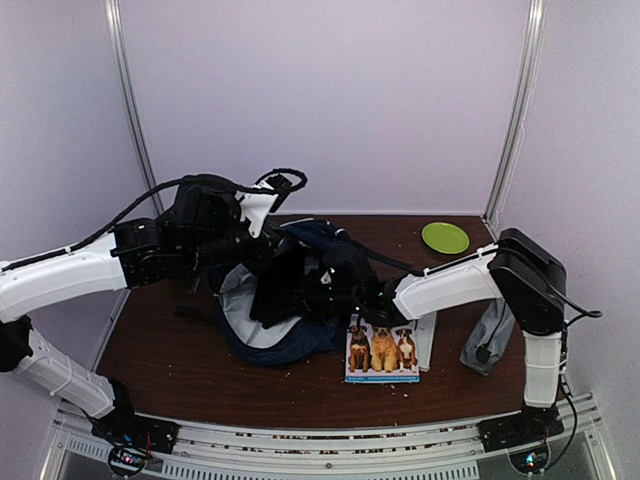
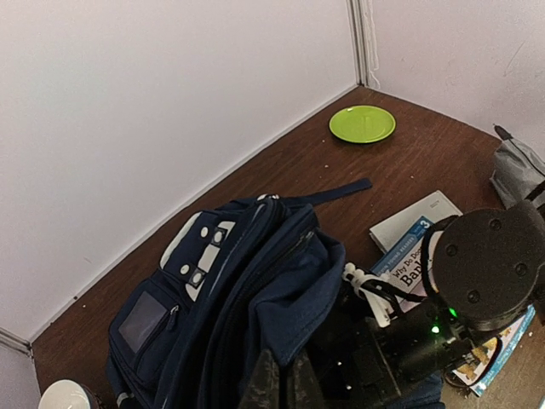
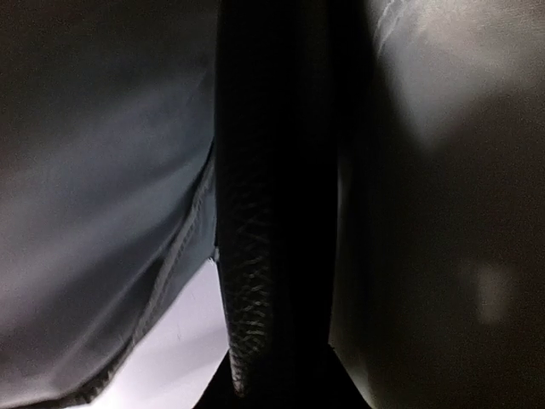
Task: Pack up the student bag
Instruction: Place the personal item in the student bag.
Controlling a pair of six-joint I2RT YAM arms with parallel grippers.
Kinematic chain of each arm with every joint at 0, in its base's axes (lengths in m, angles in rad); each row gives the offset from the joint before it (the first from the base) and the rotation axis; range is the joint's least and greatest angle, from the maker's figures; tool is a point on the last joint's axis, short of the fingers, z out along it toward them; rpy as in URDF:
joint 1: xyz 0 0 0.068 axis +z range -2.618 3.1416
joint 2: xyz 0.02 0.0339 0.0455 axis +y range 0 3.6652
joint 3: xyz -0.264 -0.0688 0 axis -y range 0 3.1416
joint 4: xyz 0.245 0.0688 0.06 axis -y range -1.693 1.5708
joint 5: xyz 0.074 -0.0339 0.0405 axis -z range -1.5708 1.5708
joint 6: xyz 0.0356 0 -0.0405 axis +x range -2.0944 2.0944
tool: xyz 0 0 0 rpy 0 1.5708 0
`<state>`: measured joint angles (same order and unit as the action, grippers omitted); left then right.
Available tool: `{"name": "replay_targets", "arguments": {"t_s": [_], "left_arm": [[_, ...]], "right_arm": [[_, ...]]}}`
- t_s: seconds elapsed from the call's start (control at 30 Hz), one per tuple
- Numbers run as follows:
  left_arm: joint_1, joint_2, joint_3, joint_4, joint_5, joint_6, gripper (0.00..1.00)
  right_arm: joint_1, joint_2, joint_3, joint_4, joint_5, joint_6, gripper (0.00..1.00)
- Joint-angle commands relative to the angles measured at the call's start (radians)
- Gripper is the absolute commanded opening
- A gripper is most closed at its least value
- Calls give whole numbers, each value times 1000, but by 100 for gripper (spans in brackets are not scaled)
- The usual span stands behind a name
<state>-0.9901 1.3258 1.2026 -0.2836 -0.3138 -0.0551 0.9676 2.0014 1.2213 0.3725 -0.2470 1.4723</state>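
Note:
The student bag (image 1: 262,312) lies in the middle of the table, navy blue with its pale grey lining showing. Its white patch (image 2: 197,247) faces the back wall. My left gripper (image 2: 285,379) is shut on the navy edge of the bag's opening and holds it up. My right gripper (image 1: 338,290) reaches from the right into the bag, its fingers hidden by fabric. The right wrist view is dark: grey lining (image 3: 102,170) on both sides and a dark textured strip (image 3: 255,273) up the middle. Whether the right jaws hold anything does not show.
A book with dogs on its cover (image 1: 382,350) lies right of the bag, under my right arm, on a white book (image 2: 417,217). A green plate (image 1: 445,237) sits at the back right. A grey pouch (image 1: 487,340) lies at the right edge.

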Motion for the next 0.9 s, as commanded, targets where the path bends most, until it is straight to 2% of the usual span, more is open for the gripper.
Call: {"name": "replay_targets", "arguments": {"t_s": [0.0, 0.13, 0.23, 0.37, 0.67, 0.87], "left_arm": [[-16, -47, 12, 161, 32, -42, 0], [-16, -22, 5, 162, -2, -46, 0], [-16, 4, 12, 161, -37, -47, 0], [-16, 42, 45, 152, -55, -46, 0], [-16, 85, 85, 139, -85, -32, 0], [-16, 93, 95, 141, -88, -31, 0]], "right_arm": [[-37, 55, 68, 186, 76, 31, 9], [-41, 54, 75, 174, 42, -7, 36], [-35, 14, 71, 80, 31, -68, 48], [-30, -57, 27, -36, 41, -128, 60], [-27, -196, -79, -237, 85, -227, 69], [-23, -246, -80, -372, 96, -323, 67]]}}
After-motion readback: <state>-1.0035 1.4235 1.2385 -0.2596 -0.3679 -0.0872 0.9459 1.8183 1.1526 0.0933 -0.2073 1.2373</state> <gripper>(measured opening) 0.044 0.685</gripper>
